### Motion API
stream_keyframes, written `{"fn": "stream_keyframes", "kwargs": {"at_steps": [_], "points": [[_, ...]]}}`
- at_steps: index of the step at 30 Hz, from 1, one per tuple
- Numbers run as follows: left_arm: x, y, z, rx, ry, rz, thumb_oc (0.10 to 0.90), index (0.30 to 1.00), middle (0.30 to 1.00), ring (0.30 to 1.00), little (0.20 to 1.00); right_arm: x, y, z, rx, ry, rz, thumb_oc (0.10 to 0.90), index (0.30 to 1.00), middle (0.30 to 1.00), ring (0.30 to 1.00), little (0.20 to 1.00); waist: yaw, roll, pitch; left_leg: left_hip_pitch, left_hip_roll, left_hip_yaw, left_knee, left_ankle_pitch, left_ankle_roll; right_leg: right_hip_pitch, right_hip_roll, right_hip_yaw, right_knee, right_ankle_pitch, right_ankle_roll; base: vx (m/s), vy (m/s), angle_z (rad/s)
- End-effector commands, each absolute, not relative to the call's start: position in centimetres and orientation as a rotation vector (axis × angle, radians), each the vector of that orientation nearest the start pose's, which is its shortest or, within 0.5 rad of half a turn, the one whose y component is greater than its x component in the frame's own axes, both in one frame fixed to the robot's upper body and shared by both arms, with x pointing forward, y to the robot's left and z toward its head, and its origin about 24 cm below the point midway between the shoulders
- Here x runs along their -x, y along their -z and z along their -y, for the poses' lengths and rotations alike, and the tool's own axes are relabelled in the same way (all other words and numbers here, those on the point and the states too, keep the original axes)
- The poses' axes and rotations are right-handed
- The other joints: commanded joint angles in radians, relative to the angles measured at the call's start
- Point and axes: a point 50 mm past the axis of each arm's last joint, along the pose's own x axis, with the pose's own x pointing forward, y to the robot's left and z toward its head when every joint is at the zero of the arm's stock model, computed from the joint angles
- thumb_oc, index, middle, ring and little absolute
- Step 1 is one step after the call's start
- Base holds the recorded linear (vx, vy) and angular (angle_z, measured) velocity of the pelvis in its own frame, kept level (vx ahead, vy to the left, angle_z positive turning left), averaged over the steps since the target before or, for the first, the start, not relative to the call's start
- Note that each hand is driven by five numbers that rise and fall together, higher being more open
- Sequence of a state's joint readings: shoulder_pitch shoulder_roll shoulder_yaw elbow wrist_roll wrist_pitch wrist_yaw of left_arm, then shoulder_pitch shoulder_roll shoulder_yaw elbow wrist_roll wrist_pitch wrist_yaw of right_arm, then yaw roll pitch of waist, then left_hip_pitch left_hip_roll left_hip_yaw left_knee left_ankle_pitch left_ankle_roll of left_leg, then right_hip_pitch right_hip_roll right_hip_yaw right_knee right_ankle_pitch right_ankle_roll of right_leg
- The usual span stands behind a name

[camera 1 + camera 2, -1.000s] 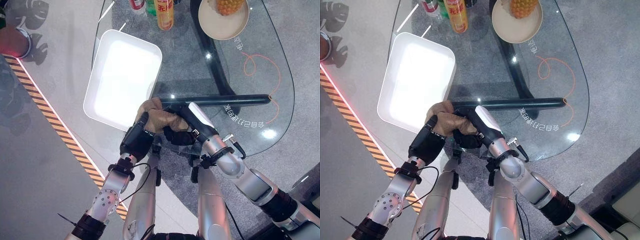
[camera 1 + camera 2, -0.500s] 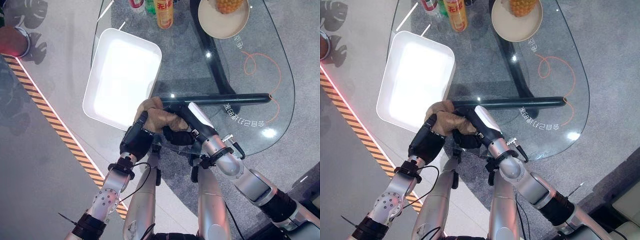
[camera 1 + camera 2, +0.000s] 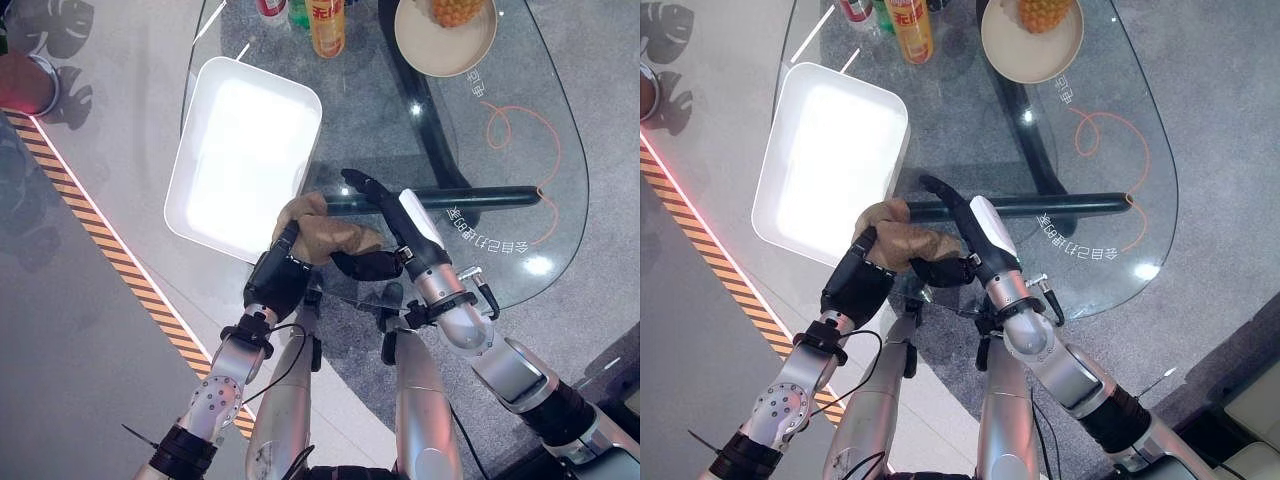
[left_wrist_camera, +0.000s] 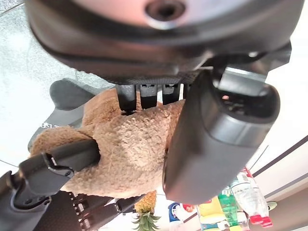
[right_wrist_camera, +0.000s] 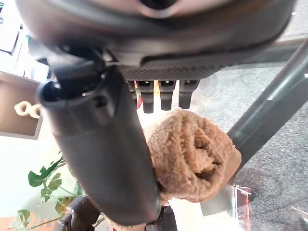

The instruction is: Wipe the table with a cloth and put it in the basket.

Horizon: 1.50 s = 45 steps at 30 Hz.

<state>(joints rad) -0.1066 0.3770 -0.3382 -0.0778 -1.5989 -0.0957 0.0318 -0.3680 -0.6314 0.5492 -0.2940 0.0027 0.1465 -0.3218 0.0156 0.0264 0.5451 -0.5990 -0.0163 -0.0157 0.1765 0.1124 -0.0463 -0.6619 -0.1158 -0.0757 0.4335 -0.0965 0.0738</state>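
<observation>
Holding the brown cloth bunched at the near edge of the glass table, left robot hand curling round it, right robot hand lying alongside with fingers straight, clasping nothing. Judging wiping finished or finishing; dropping into the white basket just beside remaining. Sitting farther off: bottles, a pineapple plate. Grey floor showing around and beneath.

You can see white mirrored characters on the glass table, right of centre by an orange squiggle, and some of them are legible.
</observation>
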Motion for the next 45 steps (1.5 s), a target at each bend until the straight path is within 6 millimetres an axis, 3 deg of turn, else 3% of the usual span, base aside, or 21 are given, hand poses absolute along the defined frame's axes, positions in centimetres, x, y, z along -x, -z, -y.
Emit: {"fn": "stream_keyframes", "kwargs": {"at_steps": [1,9,15,22,36,45], "points": [[-24.8,-10.9,-13.1,1.262,0.457,0.049,0.1,0.3,0.3,0.3,0.2,-25.7,-19.8,11.5,0.52,-0.161,0.709,0.8,0.9,0.9,0.9,0.9,-0.004,-0.026,-0.025,-0.009,-0.07,0.064,0.129,-0.139,0.054,0.048,0.063,-0.035,-0.151,0.099,0.007,0.0,0.0,0.0],[-24.9,-10.9,-14.2,1.201,0.416,0.122,0.1,0.3,0.3,0.3,0.2,-25.7,-19.2,12.9,0.528,-0.109,0.663,0.8,0.9,0.9,0.9,0.9,-0.012,-0.027,-0.025,-0.009,-0.063,0.075,0.127,-0.14,0.05,0.046,0.065,-0.032,-0.148,0.094,0.008,0.0,0.0,0.0],[-25.1,-11.7,-16.6,1.112,0.318,0.276,0.1,0.3,0.3,0.3,0.2,-25.8,-18.1,13.9,0.513,-0.109,0.577,0.8,0.9,0.9,0.9,0.9,-0.015,-0.025,-0.025,-0.006,-0.059,0.08,0.128,-0.142,0.047,0.046,0.067,-0.027,-0.143,0.087,0.009,0.0,0.005,0.0],[-25.1,-14.1,-20.3,0.978,0.137,0.534,0.1,0.3,0.3,0.3,0.2,-25.9,-16.0,15.0,0.54,-0.111,0.459,0.8,0.9,0.9,0.9,0.9,-0.023,-0.013,-0.025,-0.009,-0.061,0.077,0.138,-0.141,0.041,0.042,0.069,-0.021,-0.128,0.074,0.003,0.01,0.048,-0.01],[-25.1,-17.9,-22.2,0.702,-0.016,0.756,0.1,0.3,0.3,0.3,0.2,-26.6,-15.0,14.7,0.564,-0.134,0.378,0.8,0.9,0.9,0.9,0.9,-0.032,-0.004,-0.025,-0.05,-0.056,0.085,0.171,-0.147,0.038,-0.005,0.075,0.004,-0.086,0.058,-0.005,0.01,0.051,-0.04],[-26.2,-19.7,-24.3,0.352,-0.33,0.83,0.1,0.3,0.3,0.3,0.2,-27.9,-15.0,14.0,0.578,-0.178,0.316,0.8,0.9,0.9,0.9,0.9,-0.039,-0.004,-0.025,-0.093,-0.052,0.093,0.2,-0.15,0.032,-0.046,0.073,0.012,-0.066,0.056,-0.011,0.01,0.055,-0.02]]}}
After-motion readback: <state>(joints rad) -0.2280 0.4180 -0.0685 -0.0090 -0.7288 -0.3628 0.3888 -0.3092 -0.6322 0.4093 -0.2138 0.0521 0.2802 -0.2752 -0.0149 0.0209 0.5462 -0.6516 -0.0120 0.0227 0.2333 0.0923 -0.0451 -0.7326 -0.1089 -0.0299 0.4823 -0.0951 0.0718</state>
